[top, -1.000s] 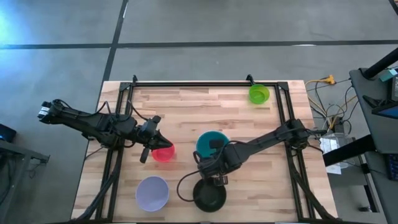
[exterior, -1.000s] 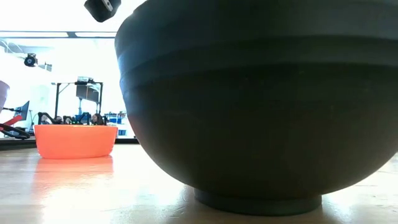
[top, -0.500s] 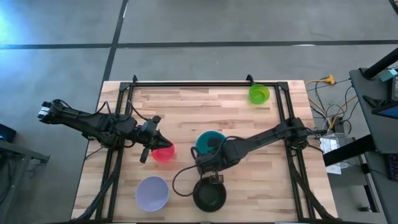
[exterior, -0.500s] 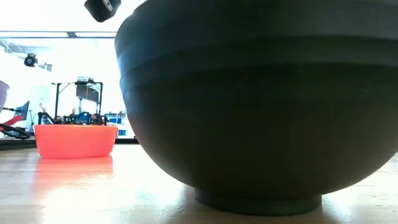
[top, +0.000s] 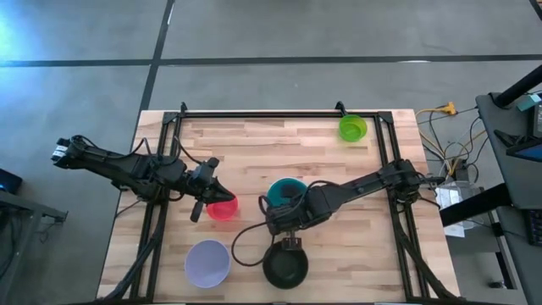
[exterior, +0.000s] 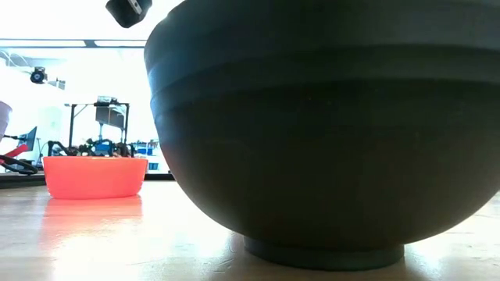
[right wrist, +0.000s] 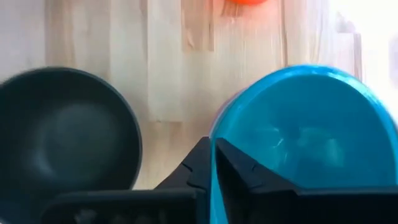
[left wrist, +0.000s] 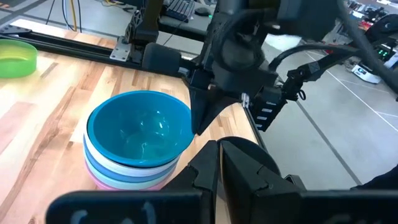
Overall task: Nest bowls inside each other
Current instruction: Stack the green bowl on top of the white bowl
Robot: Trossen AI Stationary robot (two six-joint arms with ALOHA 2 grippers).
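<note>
1. Hovering with its fingers pressed together and nothing between them, the right gripper (top: 289,227) sat between the stacked bowls (top: 288,194) and the black bowl (top: 284,266); over the past second it had drawn back from above the black bowl towards the stack, staying shut on the way.
2. That retreat left the black bowl standing alone and upright near the desk's (top: 254,144) front edge, not yet nested, so by my reading the right arm had either released it there or missed a grasp on it.
3. The stack held a blue bowl (left wrist: 139,127) on top, with paler rims, white and pink among them, showing beneath it in the left wrist view; the blue bowl's hollow was empty.
4. The left gripper (top: 206,191) was likewise closed on nothing, held high above the red bowl (top: 223,207), and it had not moved during that second.
5. The red bowl was empty and stood apart from the stack, on the left arm's side of it.
6. The lavender bowl (top: 207,263) sat empty at the front of the desk, on the left arm's side of the black one.
7. The lime green bowl (top: 352,128) remained at the far right corner, well apart from everything else.
8. Four bowls therefore were loose, and I judged the nesting partly done.
</note>
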